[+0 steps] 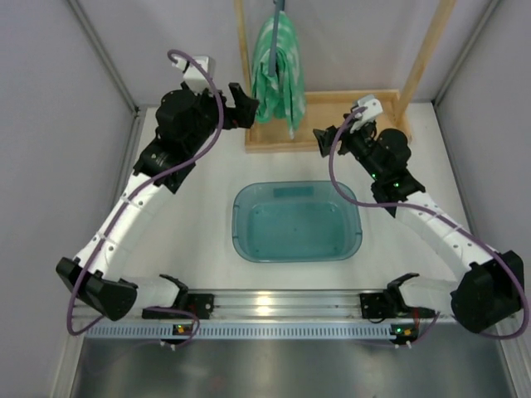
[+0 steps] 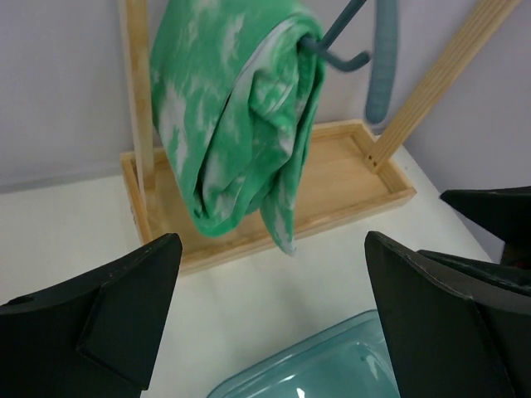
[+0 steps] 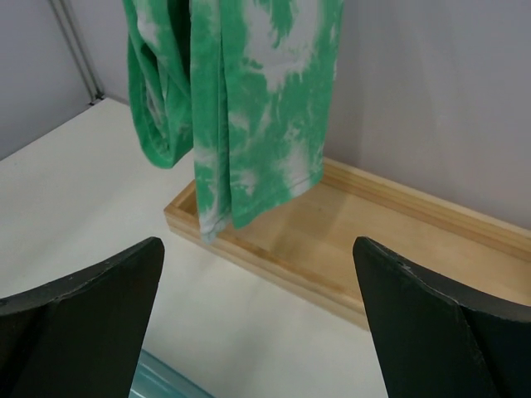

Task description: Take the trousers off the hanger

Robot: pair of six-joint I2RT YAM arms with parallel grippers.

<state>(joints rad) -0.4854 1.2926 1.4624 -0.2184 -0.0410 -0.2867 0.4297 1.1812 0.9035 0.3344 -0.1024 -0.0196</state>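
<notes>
Above the light wooden tray (image 1: 348,106) at the white table's (image 1: 191,224) far edge, the soft green white-blotched trousers (image 1: 279,70) hang lengthwise downward from the thin grey-blue hanger (image 2: 382,58), just ahead of the nearer left hand (image 1: 249,106), which, like the right hand (image 1: 322,139), gapes wide and empty.

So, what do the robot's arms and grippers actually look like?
The left arm and right arm have white tubular links between bulky black joints, with a purple cable running along each. A small white camera block sits at each wrist. The left gripper and right gripper are black, with broad wedge-shaped fingers.
</notes>
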